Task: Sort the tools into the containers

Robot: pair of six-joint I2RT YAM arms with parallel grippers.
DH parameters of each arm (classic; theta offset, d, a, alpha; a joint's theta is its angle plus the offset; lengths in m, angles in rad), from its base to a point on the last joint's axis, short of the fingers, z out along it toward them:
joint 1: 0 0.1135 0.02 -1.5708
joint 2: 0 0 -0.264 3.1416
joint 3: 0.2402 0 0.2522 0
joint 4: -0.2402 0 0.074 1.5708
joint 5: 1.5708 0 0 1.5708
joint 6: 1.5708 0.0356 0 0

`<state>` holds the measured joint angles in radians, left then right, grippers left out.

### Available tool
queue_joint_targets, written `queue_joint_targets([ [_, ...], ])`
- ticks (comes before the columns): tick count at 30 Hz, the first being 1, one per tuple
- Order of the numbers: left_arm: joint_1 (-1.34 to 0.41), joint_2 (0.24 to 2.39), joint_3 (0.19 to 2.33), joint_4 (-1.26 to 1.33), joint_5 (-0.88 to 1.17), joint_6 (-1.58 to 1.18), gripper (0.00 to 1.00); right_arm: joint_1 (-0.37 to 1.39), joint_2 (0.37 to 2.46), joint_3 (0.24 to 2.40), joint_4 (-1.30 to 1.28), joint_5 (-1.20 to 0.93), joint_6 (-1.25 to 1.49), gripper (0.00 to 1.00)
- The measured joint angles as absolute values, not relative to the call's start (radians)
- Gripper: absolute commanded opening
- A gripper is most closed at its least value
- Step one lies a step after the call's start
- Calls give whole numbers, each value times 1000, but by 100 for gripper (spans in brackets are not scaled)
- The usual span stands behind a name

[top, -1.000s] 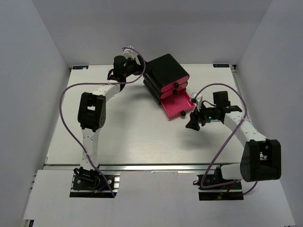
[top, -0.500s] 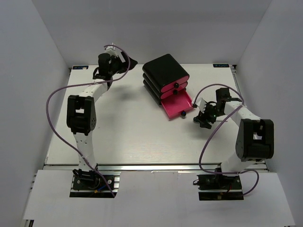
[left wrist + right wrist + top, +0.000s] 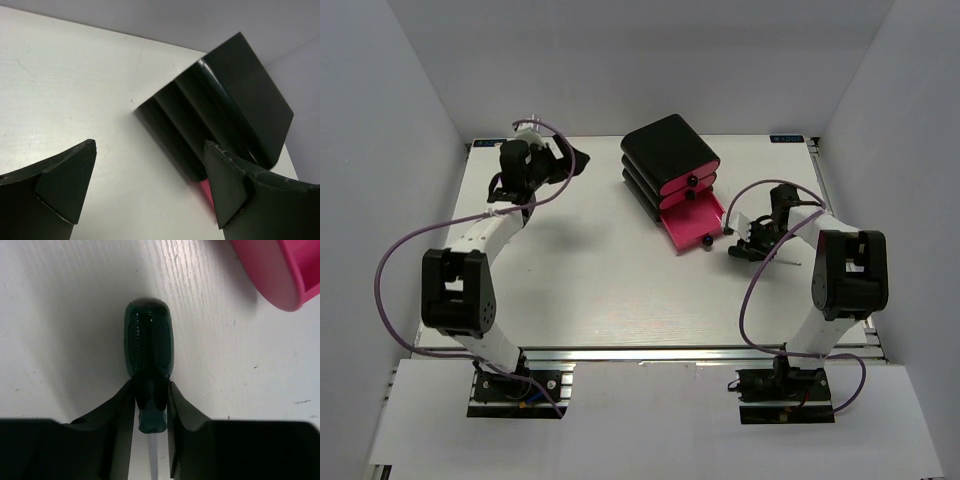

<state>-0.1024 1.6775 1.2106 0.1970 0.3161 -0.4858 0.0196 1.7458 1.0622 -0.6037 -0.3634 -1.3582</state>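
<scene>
Left hand has swung clear of the drawers, wide open and empty, while right hand pinches the green screwdriver at its neck on the surface, apparently ready for lifting.

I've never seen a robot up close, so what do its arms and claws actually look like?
The left arm and right arm are slim white links joined by chunky, rounded black joint housings. A loose purple cable runs along each. The left gripper has two broad, matte black fingers with angled tips. No markings are legible.
</scene>
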Motion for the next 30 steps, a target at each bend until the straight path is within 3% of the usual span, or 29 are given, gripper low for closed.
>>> queue_joint_targets([
  [4, -104, 1560, 1081, 202, 302, -488, 98, 20, 1729, 1040, -595, -360, -1401, 4],
  [6, -104, 1511, 1032, 201, 297, -491, 98, 20, 1709, 1019, -599, -360, -1421, 0],
  [12, -104, 1409, 942, 189, 294, -498, 98, 15, 1628, 1034, -799, -421, -1521, 0],
  [18, -104, 1333, 877, 198, 295, -524, 98, 73, 1566, 1293, -958, -552, -1477, 0],
  [23, -104, 1304, 837, 195, 295, -551, 98, 217, 1639, 1443, -899, -566, -1272, 0],
  [30, -104, 1248, 824, 184, 294, -562, 98, 384, 1855, 1538, -845, -424, -1082, 0],
])
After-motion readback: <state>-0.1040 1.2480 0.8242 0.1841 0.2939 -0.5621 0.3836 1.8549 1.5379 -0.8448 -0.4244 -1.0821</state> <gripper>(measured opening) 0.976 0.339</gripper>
